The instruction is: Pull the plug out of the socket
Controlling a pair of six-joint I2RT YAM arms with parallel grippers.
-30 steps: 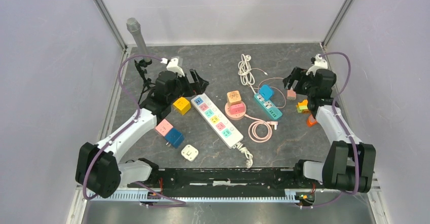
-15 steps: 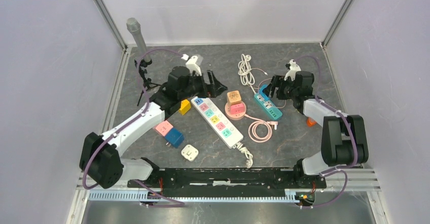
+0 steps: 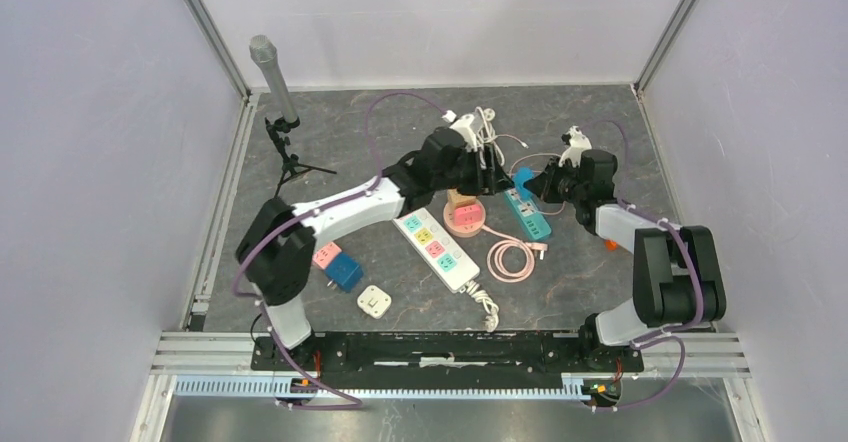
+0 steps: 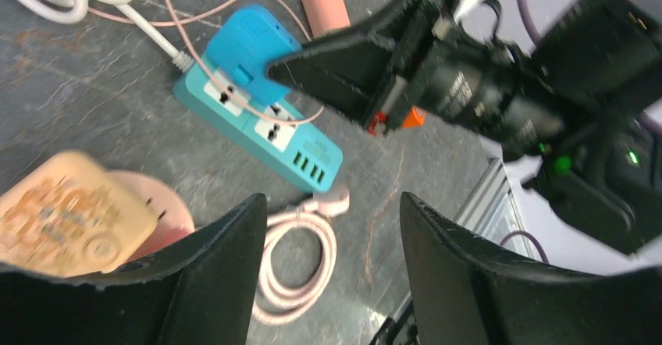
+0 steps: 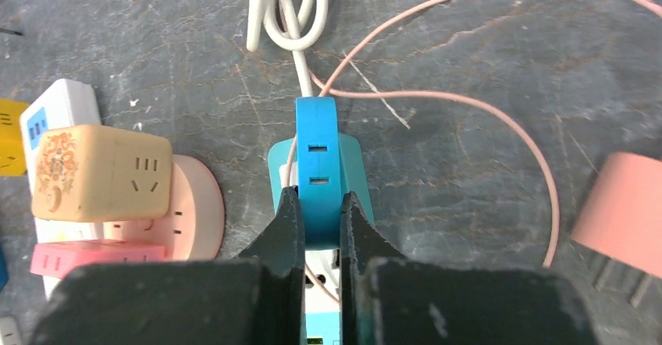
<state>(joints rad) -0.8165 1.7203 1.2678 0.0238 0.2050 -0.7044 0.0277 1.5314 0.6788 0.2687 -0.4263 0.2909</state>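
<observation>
A blue plug (image 5: pixel 316 150) sits in a teal socket strip (image 5: pixel 355 165) at the table's middle right. My right gripper (image 5: pixel 316 197) is shut on the plug, one finger on each side of its near end. From above, the plug (image 3: pixel 524 180) still stands on the strip (image 3: pixel 535 220), with the right gripper (image 3: pixel 545 184) reaching in from the right. My left gripper (image 3: pixel 497 179) hovers just left of the strip. In the left wrist view it (image 4: pixel 332 204) is open with the coiled pink cable on the table below showing between its fingers, not held, and the plug (image 4: pixel 250 48) and strip (image 4: pixel 289 146) lie beyond.
A round pink socket (image 3: pixel 463 224) carrying a tan cube adapter stands left of the strip. A white multi-colour power strip (image 3: pixel 436 242), a coiled pink cable (image 3: pixel 512 258) and a white cable bundle (image 3: pixel 486 137) lie nearby. A microphone stand (image 3: pixel 283 132) is at the back left.
My left arm has swung from the left side of the table to beside the teal strip, its jaws narrowing. My right gripper has moved left and shut on the blue plug.
</observation>
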